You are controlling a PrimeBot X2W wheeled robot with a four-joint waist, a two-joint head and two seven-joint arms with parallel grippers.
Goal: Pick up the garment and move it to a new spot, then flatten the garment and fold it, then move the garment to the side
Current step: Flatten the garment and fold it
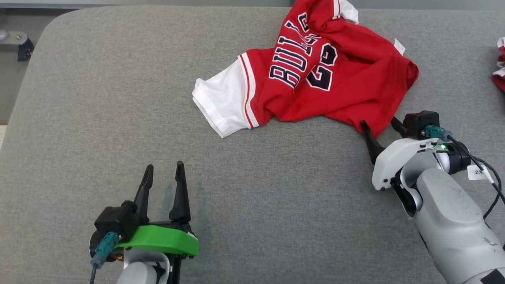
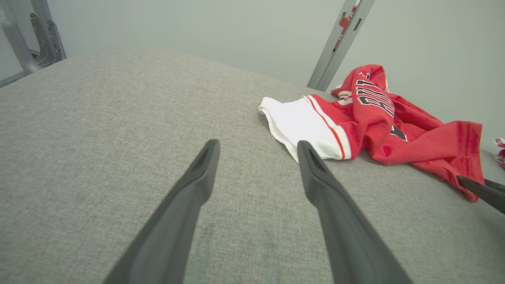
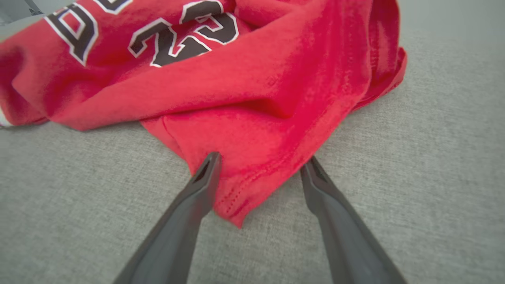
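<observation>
Both fingers of the right gripper stand apart, straddling the near right corner of the garment, probably to pinch the hem and lift. The garment lies crumpled at the far right of the grey tabletop. The left gripper, also open, sits near left, well apart from the white sleeve. Another red-and-white cloth lies at the right edge; nothing seems to block the grasp.

Our L gripper sits at lower left, fingers pointing fwd and spread apart, green wrist cover behind them. Our R gripper reaches further fwd on the right, angled toward the left, fingers also parted. The pale R forearm rises from the lower-right corner.
</observation>
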